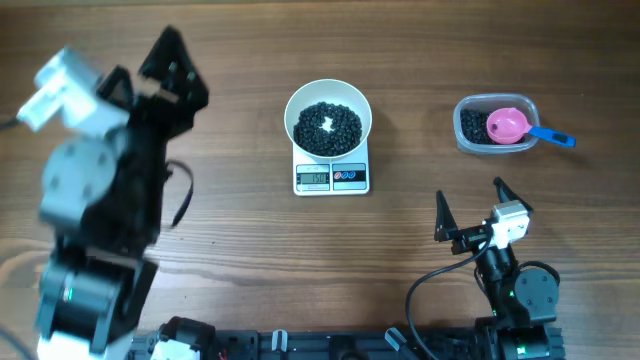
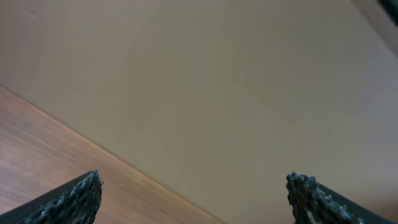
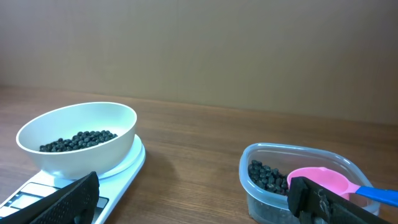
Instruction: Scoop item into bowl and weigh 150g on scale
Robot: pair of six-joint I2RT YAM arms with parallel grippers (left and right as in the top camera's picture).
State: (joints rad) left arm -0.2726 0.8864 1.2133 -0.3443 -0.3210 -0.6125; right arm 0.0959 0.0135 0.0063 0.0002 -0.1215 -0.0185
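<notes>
Right pincer: my right black two-finger pincer [image 1: 469,190] [image 3: 193,180] is released, its jaws spread wide with nothing between them. It hangs low over the brown wooden table [image 1: 250,250], facing the scale and tub.
Left pincer: my left black two-finger pincer [image 1: 180,65] [image 2: 194,179] is spread and empty too, well off to the left, looking at a plain beige surface [image 2: 249,74] past the table edge.
Scale: the small flat white rectangular kitchen scale [image 1: 331,177] [image 3: 134,162] sits mid-table, with its grey display on the near edge. The digits are too small to read.
Bowl: the round plain white bowl [image 1: 300,100] [image 3: 81,158] stands upright on the scale.
Item: the glossy black bean-like pieces [image 1: 340,130] [image 3: 78,140] lie in a loose heap inside the bowl.
Tub: the clear rounded-rectangular plastic tub [image 1: 470,143] [image 3: 298,152], well right of the scale, holds more black pieces.
Scoop: the small pink scoop with blue handle [image 1: 507,125] [image 3: 323,180] lies in the tub, with its handle over the right rim.
</notes>
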